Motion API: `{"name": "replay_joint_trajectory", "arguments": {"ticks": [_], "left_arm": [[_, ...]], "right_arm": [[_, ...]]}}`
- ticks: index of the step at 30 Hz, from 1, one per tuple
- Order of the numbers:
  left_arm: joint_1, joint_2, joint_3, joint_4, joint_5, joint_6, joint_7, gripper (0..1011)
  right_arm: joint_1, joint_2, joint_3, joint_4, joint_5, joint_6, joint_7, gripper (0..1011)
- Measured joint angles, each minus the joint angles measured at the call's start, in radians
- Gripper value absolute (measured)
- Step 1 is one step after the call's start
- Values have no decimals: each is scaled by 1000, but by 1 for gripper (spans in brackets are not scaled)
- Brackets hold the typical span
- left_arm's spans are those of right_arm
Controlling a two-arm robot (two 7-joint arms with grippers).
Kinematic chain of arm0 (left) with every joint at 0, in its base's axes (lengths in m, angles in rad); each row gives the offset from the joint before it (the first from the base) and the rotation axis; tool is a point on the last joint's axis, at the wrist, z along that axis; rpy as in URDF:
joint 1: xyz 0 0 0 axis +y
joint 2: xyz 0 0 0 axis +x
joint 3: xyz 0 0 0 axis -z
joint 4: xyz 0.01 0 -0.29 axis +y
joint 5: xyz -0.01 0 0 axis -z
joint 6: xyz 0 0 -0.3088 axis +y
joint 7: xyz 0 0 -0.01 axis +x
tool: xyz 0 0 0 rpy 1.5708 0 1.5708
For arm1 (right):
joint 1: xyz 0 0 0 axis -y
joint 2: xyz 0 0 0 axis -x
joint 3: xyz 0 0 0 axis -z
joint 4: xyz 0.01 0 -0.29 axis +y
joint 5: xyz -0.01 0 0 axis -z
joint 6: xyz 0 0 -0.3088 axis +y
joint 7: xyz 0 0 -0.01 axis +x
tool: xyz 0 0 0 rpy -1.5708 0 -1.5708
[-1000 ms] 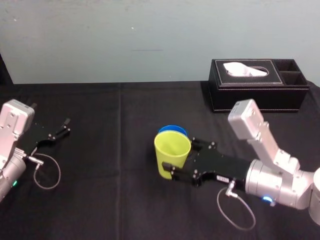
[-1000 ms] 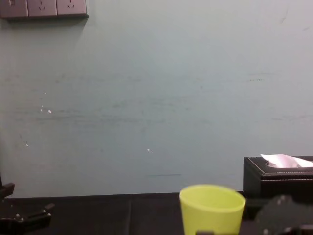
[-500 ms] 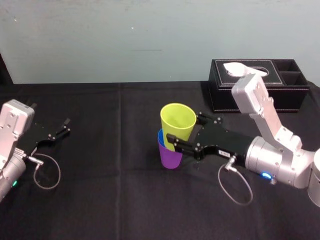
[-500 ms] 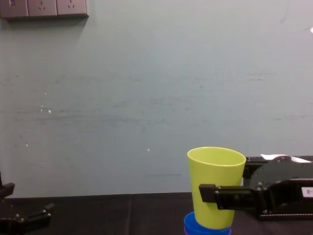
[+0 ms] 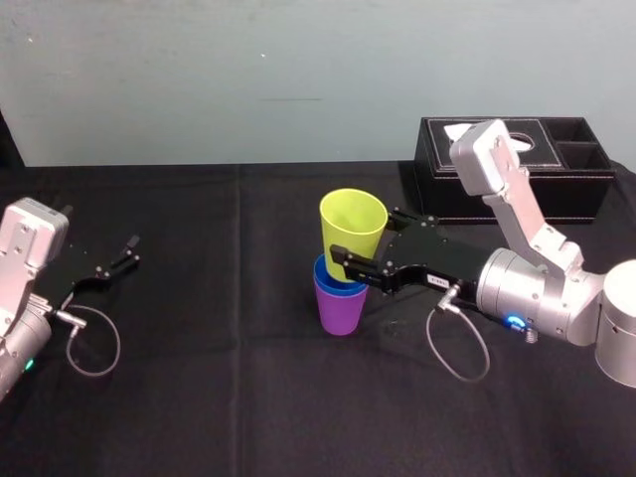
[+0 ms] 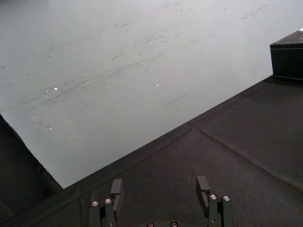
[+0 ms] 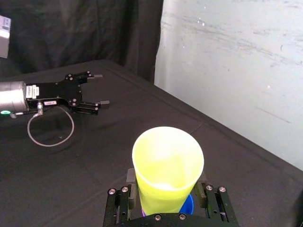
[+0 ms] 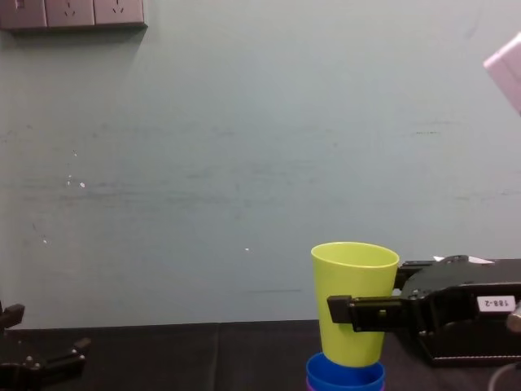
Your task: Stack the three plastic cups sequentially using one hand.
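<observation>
The right tool (image 5: pixel 366 242), the one carrying the small white label, is clamping the yellow-green cup (image 5: pixel 351 221) across its lower wall, one finger on each side, and is holding it upright over the middle of the tabletop (image 5: pixel 219 378). The cup's base is sitting at the mouth of the blue cup (image 5: pixel 331 281), dipping just inside the rim rather than being fully seated. The blue cup in turn is nesting in the purple cup (image 5: pixel 340 310), which is standing on the black cloth. The held cup is probably going to handle as a light, thin-walled and somewhat springy thing with a smooth, slippery skin. A hard squeeze is likely to push its round wall out of shape and make it bind in the blue one, so a gentle grip on the side wall, well above the base, seems best. That is leaving the bottom free to slide down. Counting up, there are three cups, one of each colour, all now gathering into a single column. One black tissue box (image 5: pixel 517 184) is sitting well behind it. The left tool (image 5: pixel 117 256) is resting far off at the robot's left with its fingers spread apart, holding nothing.
</observation>
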Motion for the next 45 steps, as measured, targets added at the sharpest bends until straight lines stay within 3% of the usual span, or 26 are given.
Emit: {"name": "replay_joint_trajectory", "arguments": {"ticks": [45], "left_arm": [[0,0,0,0,0,0,0,1011]], "right_arm": [[55,-54,-46,133,-44,0,-2,723]]}}
